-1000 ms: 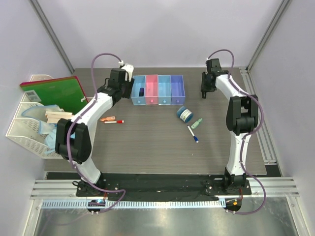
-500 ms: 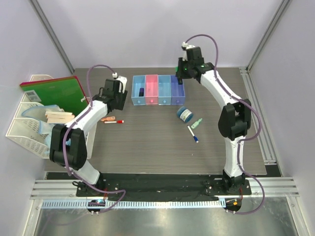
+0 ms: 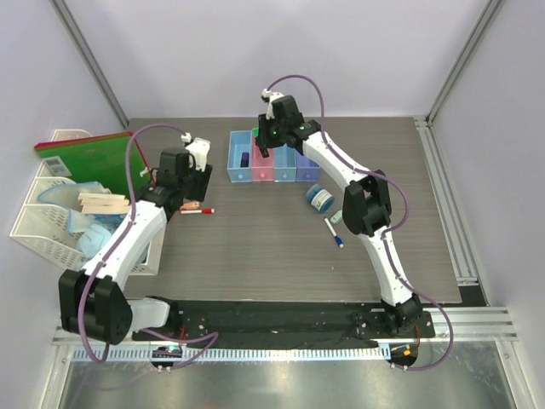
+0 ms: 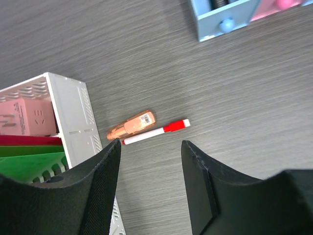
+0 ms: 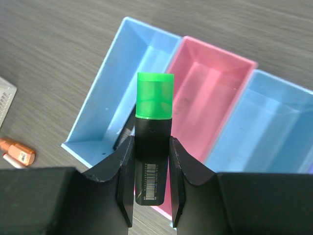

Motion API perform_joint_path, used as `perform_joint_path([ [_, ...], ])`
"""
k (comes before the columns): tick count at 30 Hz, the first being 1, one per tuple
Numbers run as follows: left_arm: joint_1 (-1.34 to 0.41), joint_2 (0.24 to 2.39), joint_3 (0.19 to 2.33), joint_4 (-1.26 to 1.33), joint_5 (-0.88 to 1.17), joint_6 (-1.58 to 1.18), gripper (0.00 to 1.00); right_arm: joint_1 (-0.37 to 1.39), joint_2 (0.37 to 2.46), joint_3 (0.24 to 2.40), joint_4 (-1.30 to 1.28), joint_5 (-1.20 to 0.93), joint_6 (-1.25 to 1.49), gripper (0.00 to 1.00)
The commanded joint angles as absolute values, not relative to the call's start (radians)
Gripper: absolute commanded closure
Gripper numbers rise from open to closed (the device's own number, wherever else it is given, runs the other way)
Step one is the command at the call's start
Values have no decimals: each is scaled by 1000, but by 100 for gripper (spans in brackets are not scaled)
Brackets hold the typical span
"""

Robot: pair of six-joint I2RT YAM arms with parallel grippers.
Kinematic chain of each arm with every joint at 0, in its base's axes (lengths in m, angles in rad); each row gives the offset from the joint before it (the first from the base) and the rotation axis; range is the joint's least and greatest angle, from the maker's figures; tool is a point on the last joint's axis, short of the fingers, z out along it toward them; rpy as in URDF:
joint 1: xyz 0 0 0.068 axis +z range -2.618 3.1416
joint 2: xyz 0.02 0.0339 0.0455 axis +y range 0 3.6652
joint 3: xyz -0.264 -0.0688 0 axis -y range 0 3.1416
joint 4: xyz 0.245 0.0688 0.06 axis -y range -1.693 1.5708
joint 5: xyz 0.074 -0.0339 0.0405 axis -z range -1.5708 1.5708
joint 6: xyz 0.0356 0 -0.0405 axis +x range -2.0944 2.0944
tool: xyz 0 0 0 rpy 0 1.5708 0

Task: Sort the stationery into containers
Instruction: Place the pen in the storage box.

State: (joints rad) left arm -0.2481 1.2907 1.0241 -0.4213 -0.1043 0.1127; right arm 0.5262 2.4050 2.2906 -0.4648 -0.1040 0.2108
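My right gripper (image 5: 151,161) is shut on a short black highlighter with a green cap (image 5: 155,95) and holds it above the joined bins, over the edge between the left light blue bin (image 5: 112,103) and the pink bin (image 5: 205,93). From above, this gripper (image 3: 271,138) hangs over the bin row (image 3: 306,162). Another black highlighter (image 5: 124,134) lies in the left blue bin. My left gripper (image 4: 151,147) is open and empty well above the table, near a red-capped white marker (image 4: 155,131). A blue jar (image 3: 320,198), a small green-white bottle (image 3: 339,215) and a blue-capped marker (image 3: 334,233) lie on the table at the right.
An orange tube (image 4: 131,125) lies against the red-capped marker. The white mesh organiser (image 4: 73,122) stands at the left with a green notebook (image 3: 94,158) and wooden sticks (image 3: 100,202). Grey walls enclose the table.
My right arm has swung left from the back right to above the bins. My left arm has drawn back from the bins toward the red-capped marker.
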Motion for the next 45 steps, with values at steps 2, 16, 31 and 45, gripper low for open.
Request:
perform_joint_path([
  [2, -242, 1210, 1017, -485, -6, 150, 46, 551, 2431, 2381, -367, -204, 250, 99],
  [16, -241, 1127, 965, -572, 69, 183, 47, 580, 2534, 2434, -256, -336, 285, 99],
  [31, -229, 1138, 976, -575, 101, 190, 46, 580, 2634, 2505, -207, -370, 302, 99],
  [45, -229, 1144, 982, -554, 103, 195, 32, 581, 2591, 2497, -253, -348, 216, 55],
])
